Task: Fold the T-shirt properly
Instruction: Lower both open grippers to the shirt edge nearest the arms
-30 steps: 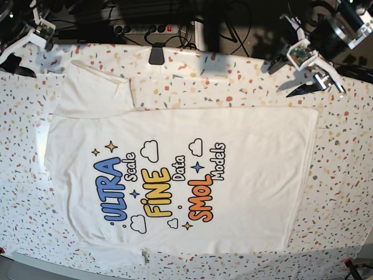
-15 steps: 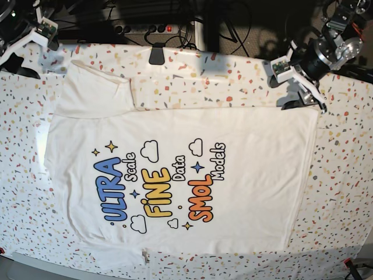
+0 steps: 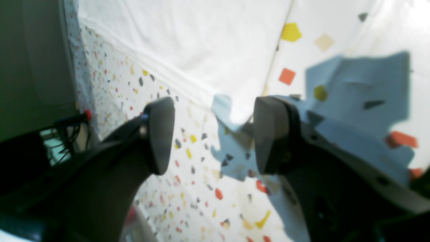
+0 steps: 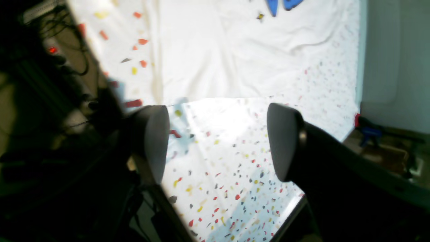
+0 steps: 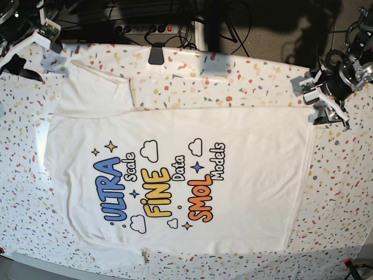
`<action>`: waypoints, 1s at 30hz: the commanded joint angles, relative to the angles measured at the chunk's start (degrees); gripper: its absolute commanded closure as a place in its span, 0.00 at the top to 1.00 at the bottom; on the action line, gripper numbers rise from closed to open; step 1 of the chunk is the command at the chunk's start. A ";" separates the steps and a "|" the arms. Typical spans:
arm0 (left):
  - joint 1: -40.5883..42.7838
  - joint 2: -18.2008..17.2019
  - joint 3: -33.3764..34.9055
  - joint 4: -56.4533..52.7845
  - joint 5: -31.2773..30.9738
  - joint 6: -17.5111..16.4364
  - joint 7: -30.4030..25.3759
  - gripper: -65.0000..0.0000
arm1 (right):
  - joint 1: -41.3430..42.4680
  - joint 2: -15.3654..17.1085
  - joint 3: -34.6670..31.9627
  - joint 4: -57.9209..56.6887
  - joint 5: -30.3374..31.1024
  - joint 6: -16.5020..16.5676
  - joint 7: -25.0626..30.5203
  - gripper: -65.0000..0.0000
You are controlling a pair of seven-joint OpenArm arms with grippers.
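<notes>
T-shirt (image 5: 180, 181) lies flat, print side up, spread across the speckled table covering (image 5: 349, 192); one sleeve (image 5: 96, 87) points toward the table's far edge. Left gripper (image 5: 327, 111) hovers just beside the hem corner, fingers (image 3: 268, 134) spread, holding nothing. Right gripper (image 4: 218, 141) sits off the collar-end corner, fingers (image 4: 156, 144) spread wide over bare covering, empty.
</notes>
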 commanded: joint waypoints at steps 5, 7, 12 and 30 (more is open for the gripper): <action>-0.70 -1.53 -0.37 -0.59 3.32 0.83 -0.72 0.53 | 1.40 -1.53 0.44 0.72 0.24 -0.85 0.63 0.69; -0.81 -1.49 -0.37 -1.22 4.37 0.85 -1.51 0.50 | 1.66 -1.66 0.44 0.72 0.59 -1.05 0.63 0.69; -0.94 -1.49 -0.37 -3.23 7.30 0.96 -3.41 0.49 | 1.66 -1.64 0.44 0.72 0.59 -1.29 0.63 0.69; -2.49 -1.88 -0.37 -4.35 10.75 4.68 -3.39 0.49 | 1.68 -1.64 0.44 0.72 0.59 -1.29 0.61 0.69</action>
